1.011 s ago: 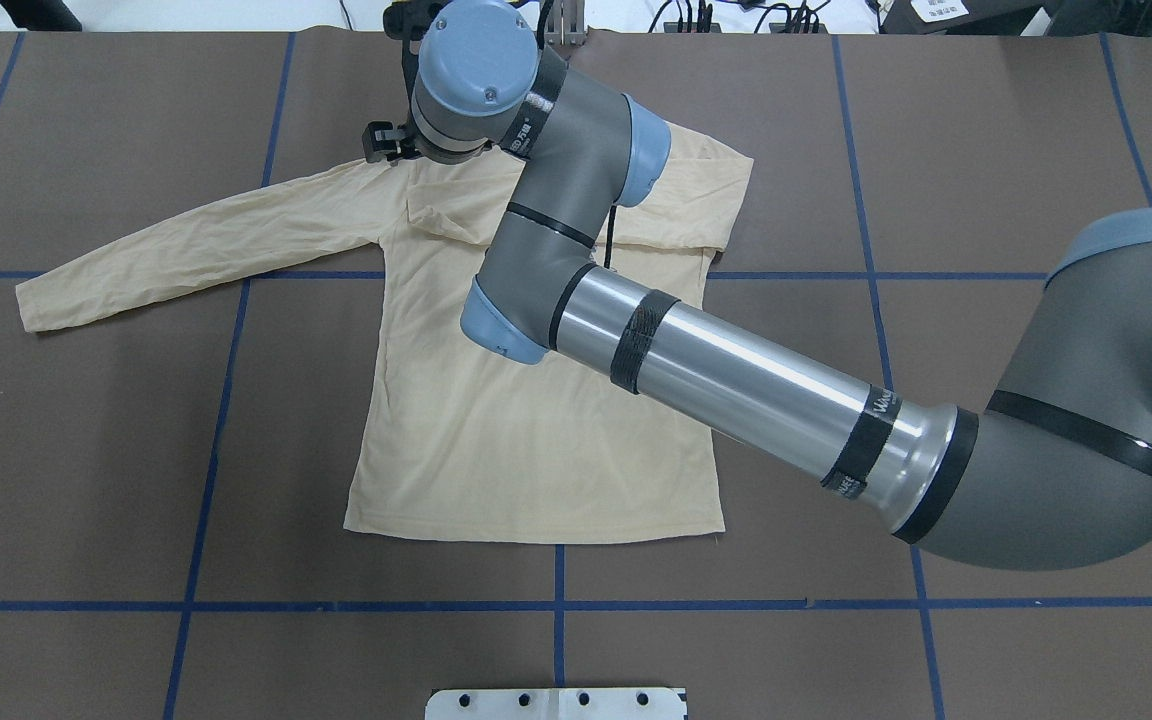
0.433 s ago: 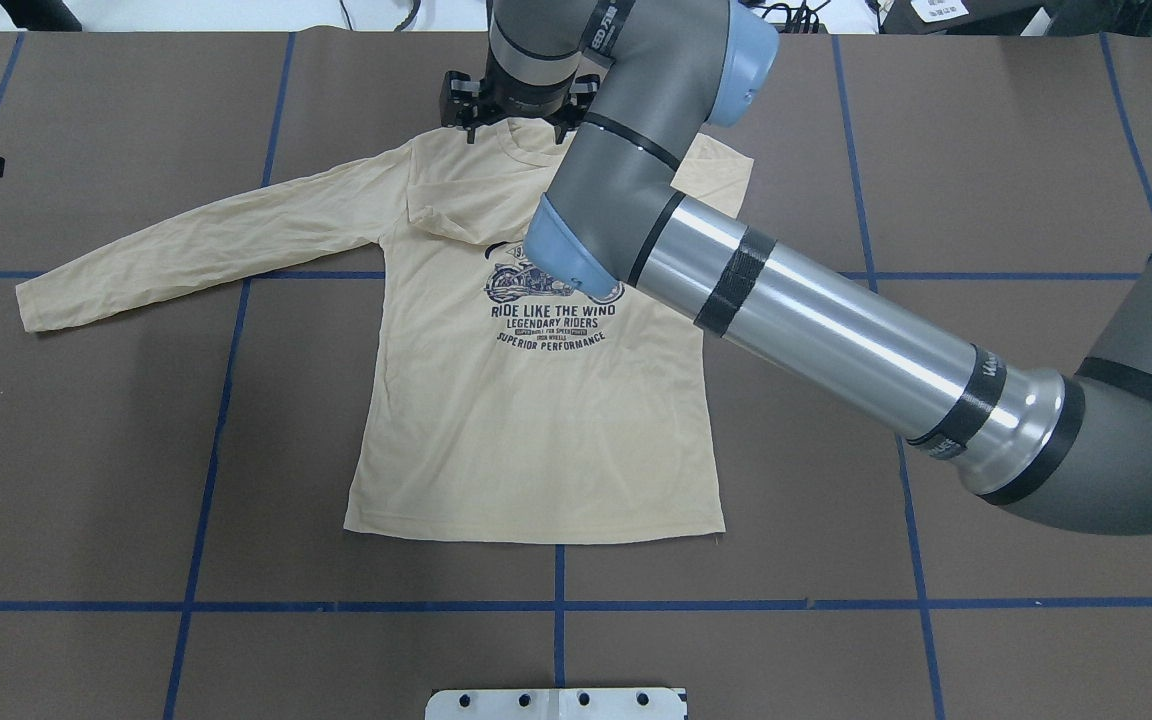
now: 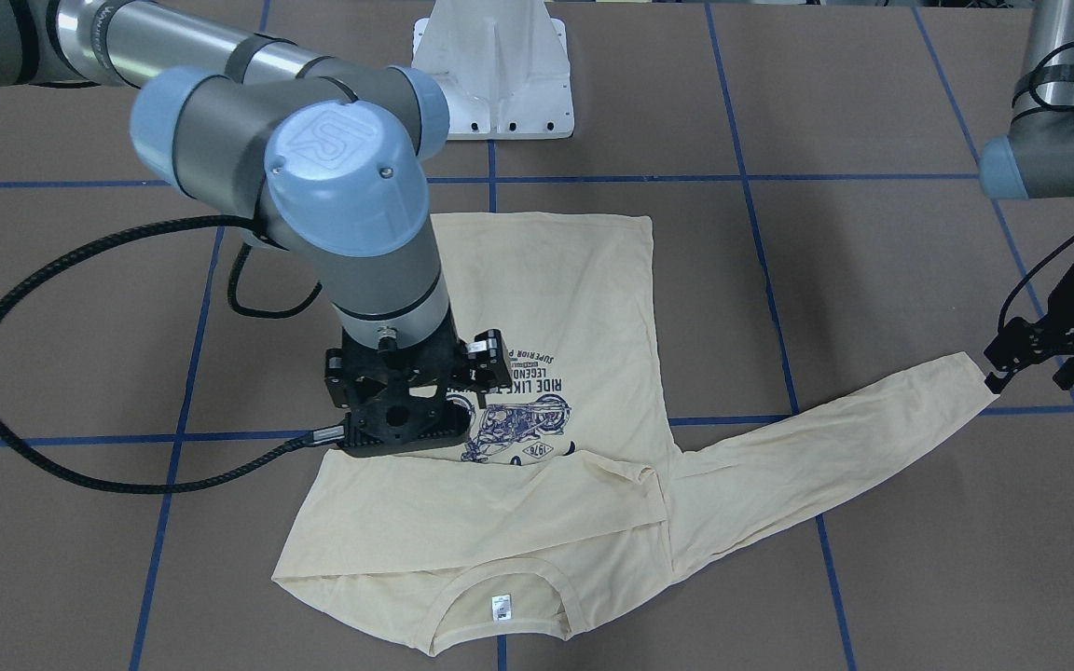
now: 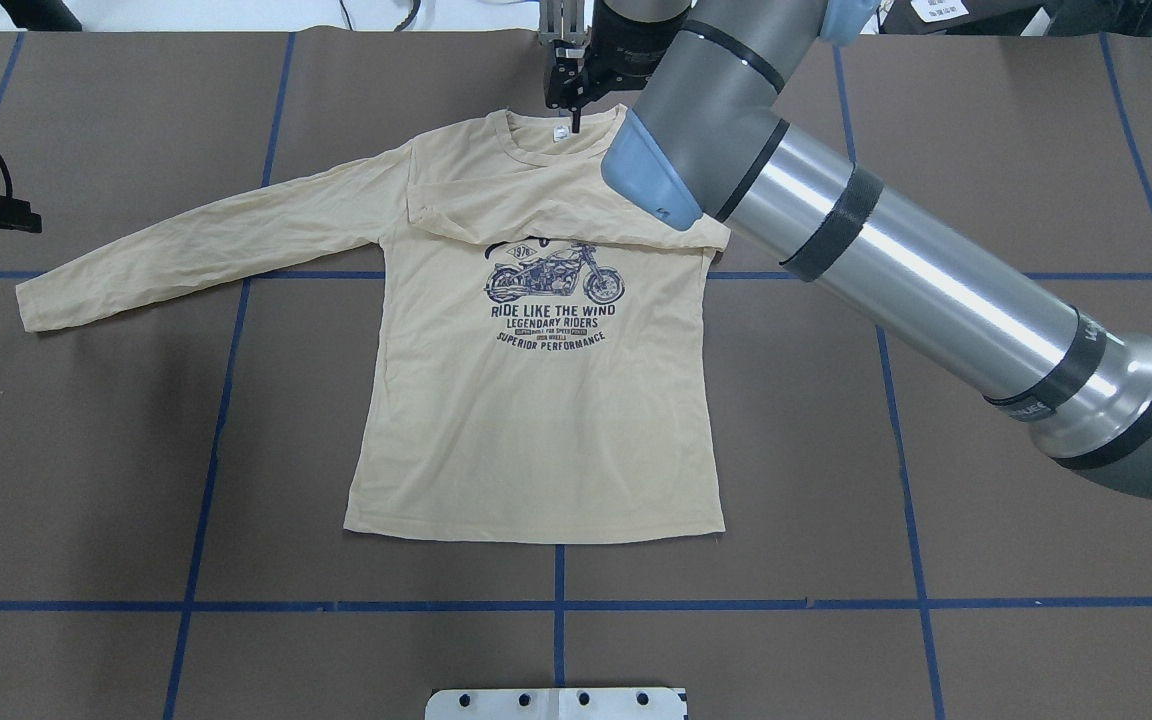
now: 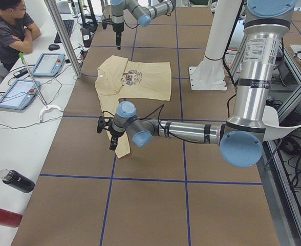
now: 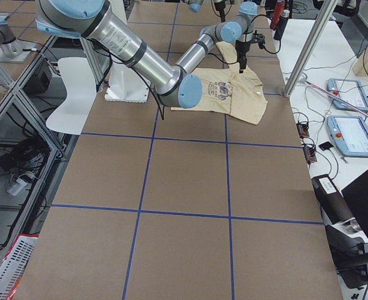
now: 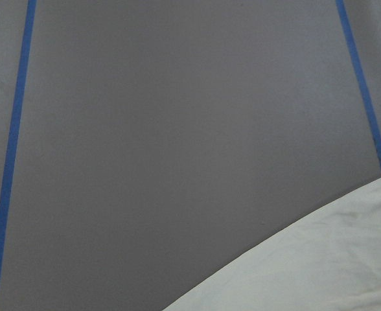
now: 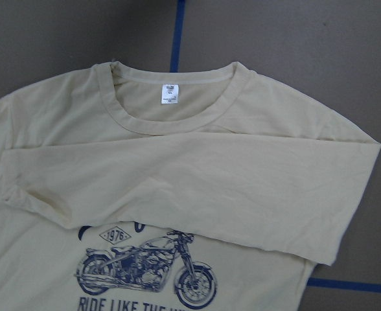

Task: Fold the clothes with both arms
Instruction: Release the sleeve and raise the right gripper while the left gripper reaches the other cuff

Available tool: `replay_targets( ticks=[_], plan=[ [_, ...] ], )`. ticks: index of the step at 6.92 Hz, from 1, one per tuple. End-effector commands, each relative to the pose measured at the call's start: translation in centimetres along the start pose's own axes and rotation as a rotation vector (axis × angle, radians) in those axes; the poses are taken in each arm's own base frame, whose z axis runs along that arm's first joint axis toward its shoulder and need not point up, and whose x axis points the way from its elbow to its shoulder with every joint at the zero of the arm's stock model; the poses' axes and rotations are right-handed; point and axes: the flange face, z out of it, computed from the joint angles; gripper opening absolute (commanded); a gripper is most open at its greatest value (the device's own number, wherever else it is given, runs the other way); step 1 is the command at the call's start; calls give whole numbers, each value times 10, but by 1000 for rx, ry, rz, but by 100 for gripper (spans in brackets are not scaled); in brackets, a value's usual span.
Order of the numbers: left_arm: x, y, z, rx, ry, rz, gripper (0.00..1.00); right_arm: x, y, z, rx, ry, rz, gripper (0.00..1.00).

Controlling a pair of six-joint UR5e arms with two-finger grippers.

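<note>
Shirt (image 4: 536, 430) lies flat on table (image 4: 86, 450), print (image 4: 551, 300) up, hem nearest robot, collar (image 4: 556, 150) farthest. Right sleeve (image 4: 556, 215) is folded across chest, just above print. Left sleeve (image 4: 206, 240) lies unfolded. Its long axis runs from shoulder outward to robot's left, with cuff (image 4: 28, 305) at outer end.

Left gripper (image 3: 1029, 380) hangs just beside cuff's far corner, on its outer side. Fingers appear parted, with nothing between them. Left arm (image 3: 1059, 158) is plainly the nearer one to that cuff.

Judgement: coming move is a short approach inward and down onto cuff, then a carry across chest along sleeve axis.

Right gripper (image 4: 572, 118) hangs over far collar edge beside label (image 4: 558, 137), pointing down and grasping nothing. Its fingers are spread. Right arm (image 4: 936, 290) stretches diagonally above shirt's right shoulder.
</note>
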Motion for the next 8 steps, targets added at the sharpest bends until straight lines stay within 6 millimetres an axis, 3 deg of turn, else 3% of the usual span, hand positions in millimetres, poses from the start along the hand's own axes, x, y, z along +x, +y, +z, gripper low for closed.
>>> replay_targets(
  ticks=[1, 2, 4, 5, 6, 8],
  plan=[
    [-32, 28, 35, 12, 10, 7, 99, 76, 27, 1, -44, -2, -2, 100],
    [-26, 34, 41, 0, 14, 17, 98, 104, 37, -8, -19, -9, 7, 100],
    [-9, 56, 59, -51, 20, 49, 98, 114, 37, -7, -13, 0, 25, 100],
    [-8, 58, 61, -58, 17, 49, 98, 116, 36, -7, -13, 1, 27, 100],
    [-6, 58, 61, -58, 18, 51, 92, 117, 35, -9, -12, -1, 33, 100],
    [-6, 59, 60, -59, 19, 53, 70, 116, 35, -10, -13, -4, 35, 100]
  ],
)
